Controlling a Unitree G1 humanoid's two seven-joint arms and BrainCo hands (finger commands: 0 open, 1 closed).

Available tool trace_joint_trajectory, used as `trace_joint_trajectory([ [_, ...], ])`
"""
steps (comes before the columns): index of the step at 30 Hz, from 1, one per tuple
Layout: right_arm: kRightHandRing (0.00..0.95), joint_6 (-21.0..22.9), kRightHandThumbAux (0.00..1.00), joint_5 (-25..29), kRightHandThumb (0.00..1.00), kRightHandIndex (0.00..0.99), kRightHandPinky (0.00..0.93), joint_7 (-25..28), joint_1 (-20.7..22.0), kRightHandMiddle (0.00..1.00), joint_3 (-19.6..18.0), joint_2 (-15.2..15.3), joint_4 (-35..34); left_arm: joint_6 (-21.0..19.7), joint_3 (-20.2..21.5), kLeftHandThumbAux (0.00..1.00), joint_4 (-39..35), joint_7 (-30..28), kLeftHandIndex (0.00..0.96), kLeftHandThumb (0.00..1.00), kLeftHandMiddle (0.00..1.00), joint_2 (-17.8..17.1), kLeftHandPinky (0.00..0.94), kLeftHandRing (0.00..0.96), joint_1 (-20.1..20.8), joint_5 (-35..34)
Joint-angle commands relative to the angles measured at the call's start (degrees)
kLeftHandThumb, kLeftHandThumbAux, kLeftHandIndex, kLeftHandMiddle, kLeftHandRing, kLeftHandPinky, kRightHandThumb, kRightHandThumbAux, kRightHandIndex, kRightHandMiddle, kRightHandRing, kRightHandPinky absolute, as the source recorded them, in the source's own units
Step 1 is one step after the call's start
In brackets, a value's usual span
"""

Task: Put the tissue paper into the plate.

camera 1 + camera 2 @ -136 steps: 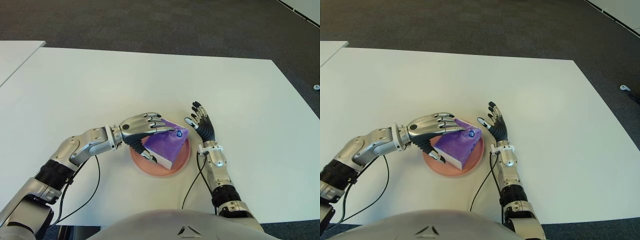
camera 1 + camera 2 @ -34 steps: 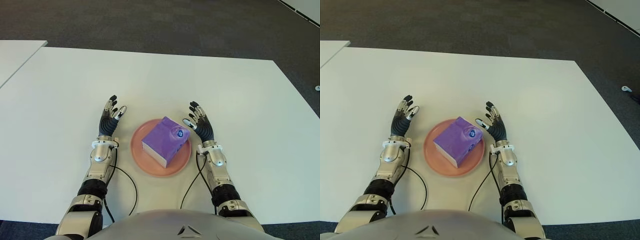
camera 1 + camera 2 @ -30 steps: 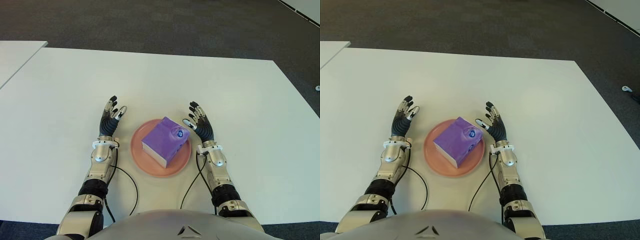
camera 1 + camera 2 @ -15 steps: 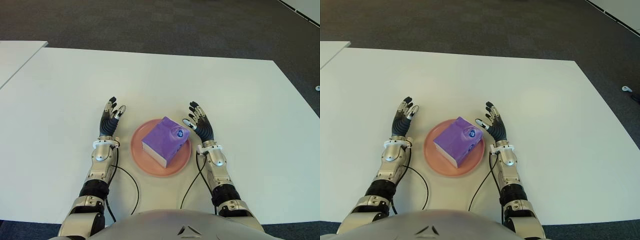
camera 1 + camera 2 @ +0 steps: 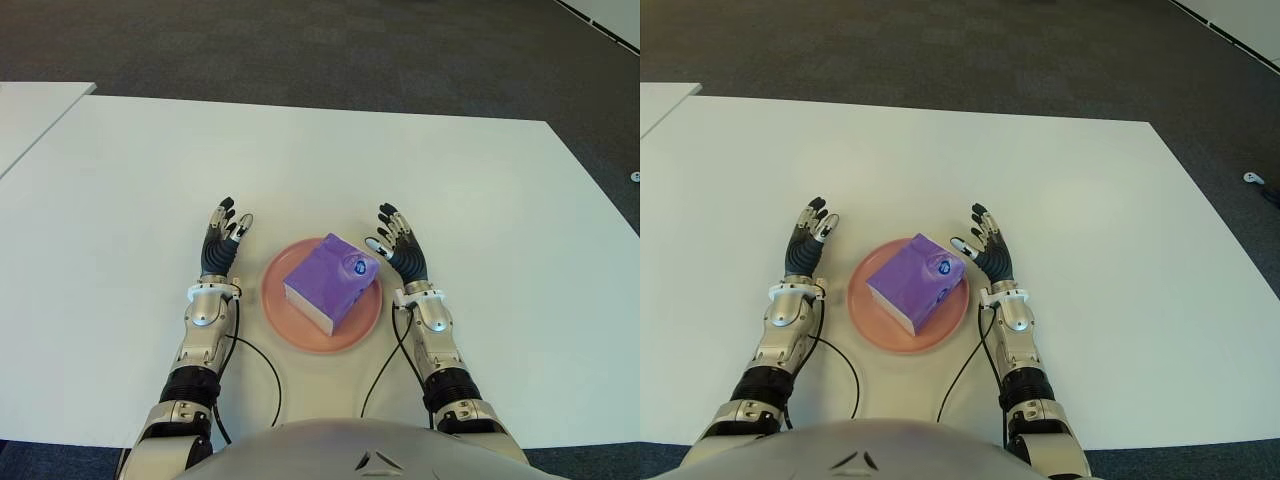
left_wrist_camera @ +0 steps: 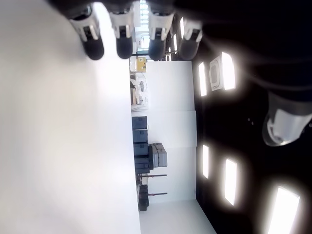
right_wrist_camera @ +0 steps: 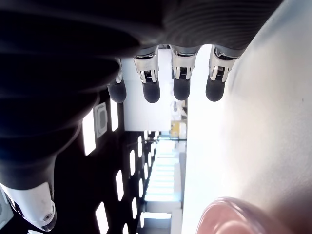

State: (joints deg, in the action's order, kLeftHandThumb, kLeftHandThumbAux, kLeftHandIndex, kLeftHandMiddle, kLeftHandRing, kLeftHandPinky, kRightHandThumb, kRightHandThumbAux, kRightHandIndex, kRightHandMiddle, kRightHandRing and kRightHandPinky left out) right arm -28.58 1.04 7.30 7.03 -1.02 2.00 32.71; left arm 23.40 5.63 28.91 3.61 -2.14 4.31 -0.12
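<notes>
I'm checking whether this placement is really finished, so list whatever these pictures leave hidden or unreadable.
- Middle of the round pink plate: covered by the purple tissue pack in both eye views.
- Pack's underside and far faces: hidden by its own body.
- Small blue mark on the pack: too small to read.
- Left hand and right hand, open either side: palms turned away in eye views.
- Right wrist view: plate rim cut by the edge.

The tabletop (image 5: 300,150) beyond the plate (image 5: 285,318) lay bare. The left hand (image 5: 219,252) and right hand (image 5: 402,252) flanked the plate closely, blocking sideways access.

White table (image 5: 330,160); dark carpet floor (image 5: 300,45) beyond it.
</notes>
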Motion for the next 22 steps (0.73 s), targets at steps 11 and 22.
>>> trace_joint_trajectory([
  [11,0.000,5.4,0.653,-0.2,0.001,0.000,0.000,-0.2,-5.5,0.013,0.1,0.0,4.4,-5.6,-0.7,0.437,-2.4,-3.4,0.000,0.000,0.000,0.6,0.000,0.000,-4.9,-1.6],
  [22,0.000,5.3,0.651,-0.2,0.004,0.000,0.000,-0.3,-5.7,0.010,0.0,0.0,4.3,-7.2,-0.8,0.439,-5.0,-5.7,0.000,0.000,0.000,0.2,0.000,0.000,-6.4,-2.6],
])
